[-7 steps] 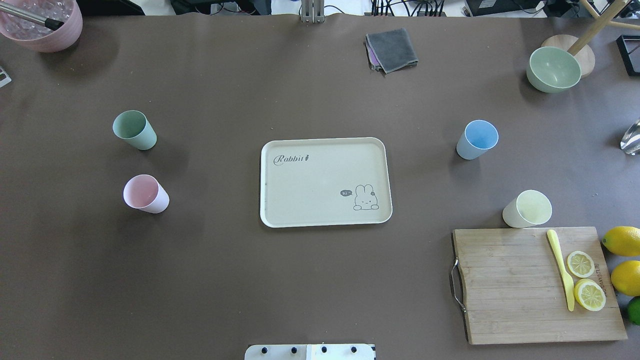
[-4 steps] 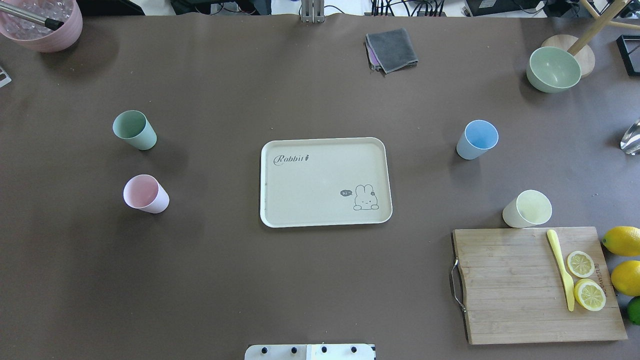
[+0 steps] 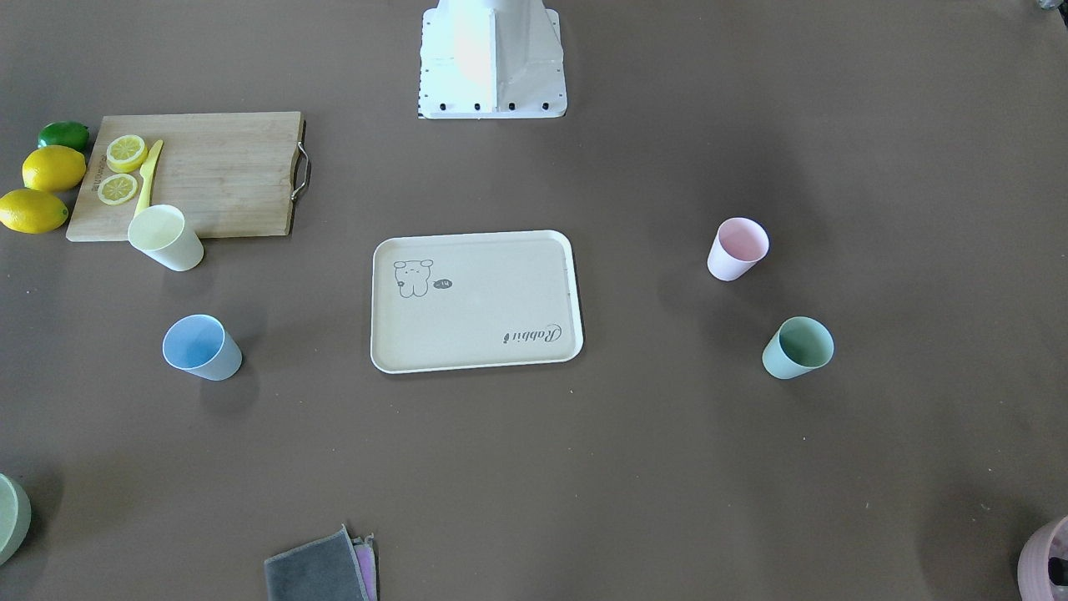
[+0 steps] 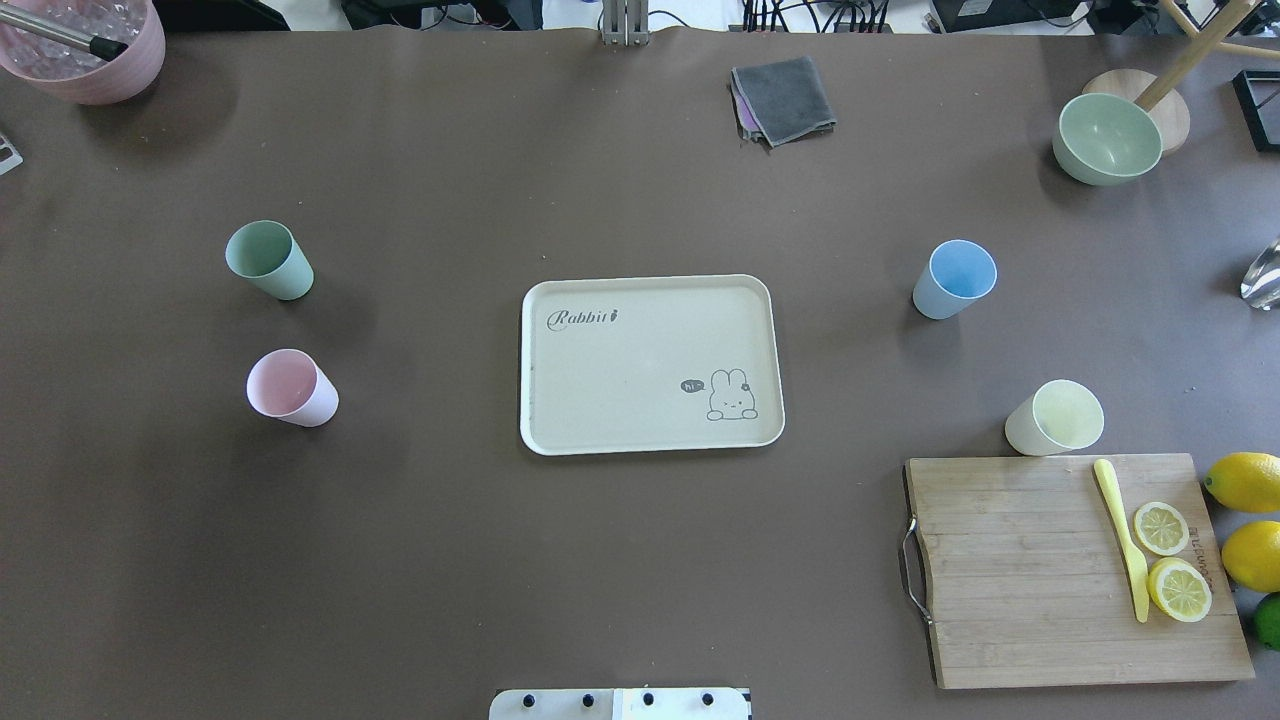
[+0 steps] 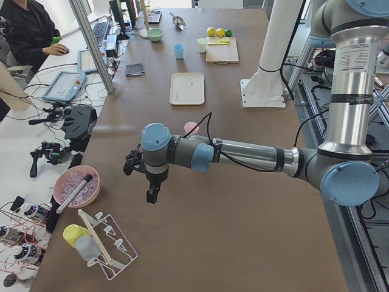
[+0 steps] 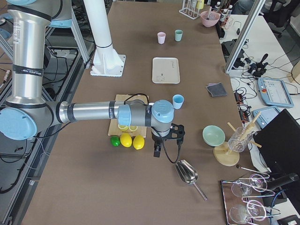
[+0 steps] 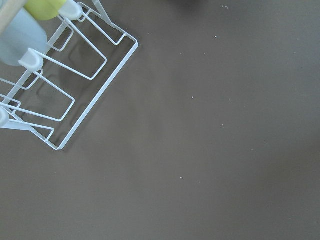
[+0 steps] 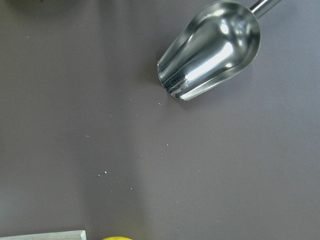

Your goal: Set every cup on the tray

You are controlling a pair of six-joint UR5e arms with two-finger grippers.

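The cream tray (image 4: pixel 640 400) lies mid-table (image 4: pixel 640 580), with "Rabbit" in script at one corner and a "hi~" bubble beside a cartoon animal at the opposite one. The cups stand well off it: green cup (image 4: pixel 268 260) and pink cup (image 4: pixel 291 388) on the robot's left, blue cup (image 4: pixel 955 279) and yellow cup (image 4: pixel 1055 418) on its right. The left gripper (image 5: pixel 152 193) and right gripper (image 6: pixel 158 151) hang over the table's ends. Whether either's fingers are spread or closed cannot be told.
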